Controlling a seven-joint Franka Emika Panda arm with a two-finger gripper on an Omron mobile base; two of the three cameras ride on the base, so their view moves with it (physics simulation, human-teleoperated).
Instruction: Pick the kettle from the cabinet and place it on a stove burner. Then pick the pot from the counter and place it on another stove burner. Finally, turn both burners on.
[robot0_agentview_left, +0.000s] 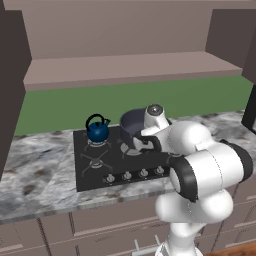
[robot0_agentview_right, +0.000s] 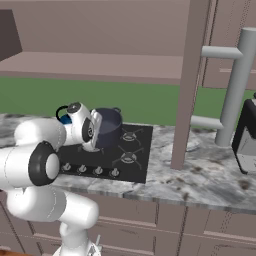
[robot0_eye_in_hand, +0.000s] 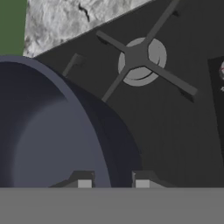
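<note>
The two fingertips (robot0_eye_in_hand: 84, 181) straddle the pot's (robot0_eye_in_hand: 52, 135) rim, one inside, one outside, still open around it. The gripper (robot0_eye_in_hand: 113, 183) points down over the cooktop (robot0_agentview_left: 100, 172), the wrist bent above the pot (robot0_agentview_left: 131, 125) and the elbow folded back toward the base. The kettle (robot0_agentview_left: 98, 131) sits on the rear left burner (robot0_agentview_left: 98, 145).

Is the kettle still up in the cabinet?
No, the kettle sits on a back-left burner of the cooktop, below the cabinet shelf.
</note>
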